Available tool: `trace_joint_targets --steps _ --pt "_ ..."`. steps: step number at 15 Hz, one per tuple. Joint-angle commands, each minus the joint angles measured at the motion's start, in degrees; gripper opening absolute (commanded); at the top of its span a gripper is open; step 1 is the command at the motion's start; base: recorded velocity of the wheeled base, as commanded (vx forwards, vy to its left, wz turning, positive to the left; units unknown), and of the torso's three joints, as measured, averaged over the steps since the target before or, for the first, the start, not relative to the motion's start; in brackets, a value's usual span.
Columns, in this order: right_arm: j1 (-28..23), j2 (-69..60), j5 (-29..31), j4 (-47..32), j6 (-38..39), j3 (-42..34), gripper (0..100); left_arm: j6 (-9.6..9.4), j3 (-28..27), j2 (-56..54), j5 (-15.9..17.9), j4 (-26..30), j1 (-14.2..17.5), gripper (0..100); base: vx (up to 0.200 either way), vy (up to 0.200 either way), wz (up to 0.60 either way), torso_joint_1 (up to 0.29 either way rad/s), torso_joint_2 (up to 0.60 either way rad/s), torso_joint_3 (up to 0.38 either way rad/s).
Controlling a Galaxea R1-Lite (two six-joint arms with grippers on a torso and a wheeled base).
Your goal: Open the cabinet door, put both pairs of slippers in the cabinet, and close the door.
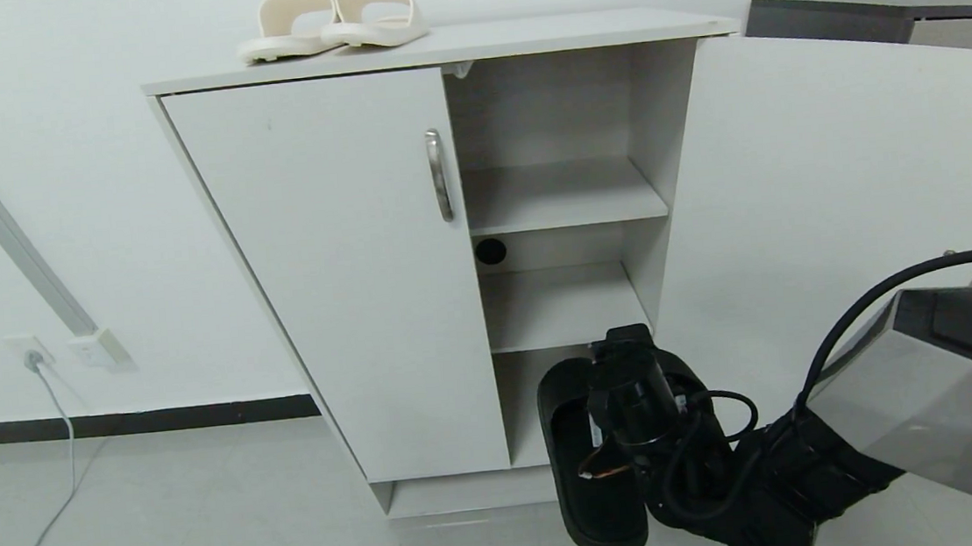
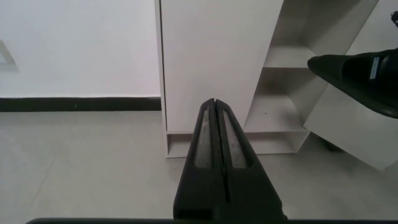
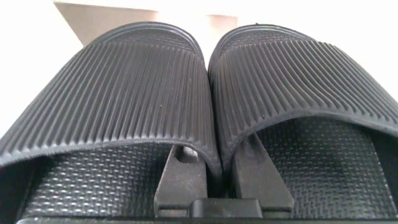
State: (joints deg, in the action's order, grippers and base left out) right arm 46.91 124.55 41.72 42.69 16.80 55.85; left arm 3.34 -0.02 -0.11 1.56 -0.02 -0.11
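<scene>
**Black pair held at the bottom opening; cream pair waiting on top**

Finding 1. My right claw [image 1: 627, 375] is gripping the black slippers [image 1: 593, 475]. Its jaws are standing narrow, one finger inside each slipper, pinching the two inner walls together where they meet. I judge this hold is chosen so that one grasp carries the whole pair side by side.

Finding 2. The pair is hanging off the floor, just in front of the bottom compartment [image 1: 520, 411], toes toward the opening. That lines it up to go straight in under the middle shelf [image 1: 559, 306].

Finding 3. The right door [image 1: 822, 191] is standing wide open, swung clear to my right, so this half of the cabinet [image 1: 666, 116] is free to enter. The left door [image 1: 337, 277] is sitting shut, its handle [image 1: 439, 174] at the inner edge.

Finding 4. The cream slippers [image 1: 332, 21] are lying side by side on the cabinet top [image 1: 562, 31], toward its left end and well apart from the black pair. They are not yet stowed.

Finding 5. My left claw [image 2: 214, 134] is hovering low with its jaws pressed together, carrying nothing and facing the cabinet's base from a distance. I judge it is keeping out of the right arm's path.

Assessment: door-opening step done; first pair at the point of insertion; second pair and closing outstanding.
</scene>
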Motion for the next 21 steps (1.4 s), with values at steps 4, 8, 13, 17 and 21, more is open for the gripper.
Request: trace_joint_targets --steps 4,8,13,17,21 --pt "-1.03 2.27 -0.23 0.02 -3.35 6.21 0 -0.09 0.02 0.11 0.02 -0.06 0.02 0 0.0 0.0 0.0 0.0 0.0 0.0" --pt "-2.61 6.23 -0.32 1.17 -4.41 11.3 0 -0.09 -0.06 0.11 0.11 0.02 0.02 0 0.0 0.0 0.0 -0.003 0.0 -0.032" --pt "-2.35 6.32 -0.23 3.8 -5.2 11.65 0 -0.09 0.02 0.11 0.02 0.02 0.02 0 0.0 0.0 0.0 0.003 0.0 -0.183" --pt "-2.35 6.23 0.3 11.01 -9.42 10.6 0 -0.09 -0.06 0.11 0.02 0.02 0.02 0 0.0 0.0 0.0 0.001 0.0 -0.199" --pt "-1.91 7.02 -0.23 21.29 -14.6 7.88 0 -0.09 0.02 0.11 0.02 -0.06 0.02 0 0.0 0.0 0.0 0.001 0.0 -0.198"
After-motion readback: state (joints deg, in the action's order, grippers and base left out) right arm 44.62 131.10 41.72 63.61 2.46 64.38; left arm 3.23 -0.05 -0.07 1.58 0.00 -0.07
